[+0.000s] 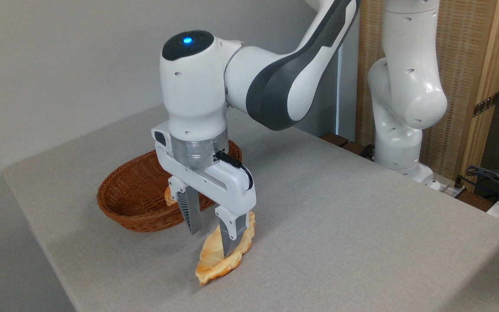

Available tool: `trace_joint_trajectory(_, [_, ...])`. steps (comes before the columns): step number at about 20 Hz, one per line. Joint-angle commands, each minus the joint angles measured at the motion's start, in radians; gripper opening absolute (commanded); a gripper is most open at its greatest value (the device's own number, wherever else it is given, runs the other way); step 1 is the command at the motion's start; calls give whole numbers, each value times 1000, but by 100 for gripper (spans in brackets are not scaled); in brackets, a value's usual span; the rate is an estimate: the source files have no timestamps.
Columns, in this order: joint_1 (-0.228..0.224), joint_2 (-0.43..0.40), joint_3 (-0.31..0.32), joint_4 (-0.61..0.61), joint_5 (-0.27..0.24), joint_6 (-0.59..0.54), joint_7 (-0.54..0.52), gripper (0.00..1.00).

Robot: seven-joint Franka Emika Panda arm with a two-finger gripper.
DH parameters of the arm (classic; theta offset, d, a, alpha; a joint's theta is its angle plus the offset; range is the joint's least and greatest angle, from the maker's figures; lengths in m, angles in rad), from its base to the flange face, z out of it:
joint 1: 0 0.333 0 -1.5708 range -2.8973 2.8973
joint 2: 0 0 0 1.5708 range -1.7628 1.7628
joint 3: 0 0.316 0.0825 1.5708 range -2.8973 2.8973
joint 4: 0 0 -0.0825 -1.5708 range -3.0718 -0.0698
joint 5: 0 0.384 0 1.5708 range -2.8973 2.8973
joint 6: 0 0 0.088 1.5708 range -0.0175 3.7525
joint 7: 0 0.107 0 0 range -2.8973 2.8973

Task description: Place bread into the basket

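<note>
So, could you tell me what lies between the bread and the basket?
In the camera view, bare table and the hand's open fingers lie between bread and basket.

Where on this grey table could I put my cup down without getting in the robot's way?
The broad grey tabletop to the right of the gripper, toward the white robot base, is bare. It is crowded at the left front: the reddish-brown wicker basket, the open gripper and the flat golden bread sit close together.

A grey cloth-covered table [340, 225] carried the wicker basket [134, 195] and, just beside it, the flat golden bread [215, 260].
</note>
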Motion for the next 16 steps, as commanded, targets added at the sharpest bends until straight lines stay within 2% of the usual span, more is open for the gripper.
trace_joint_trajectory(1, [-6,-2,6,-20,-7,9,5,100])
trace_joint_trajectory(2, [-5,-2,8,-18,0,6,7,100])
trace_joint_trajectory(5, [1,-5,11,-15,82,-23,5,100])
trace_joint_trajectory(16, [6,-23,29,-11,94,-66,17,100])
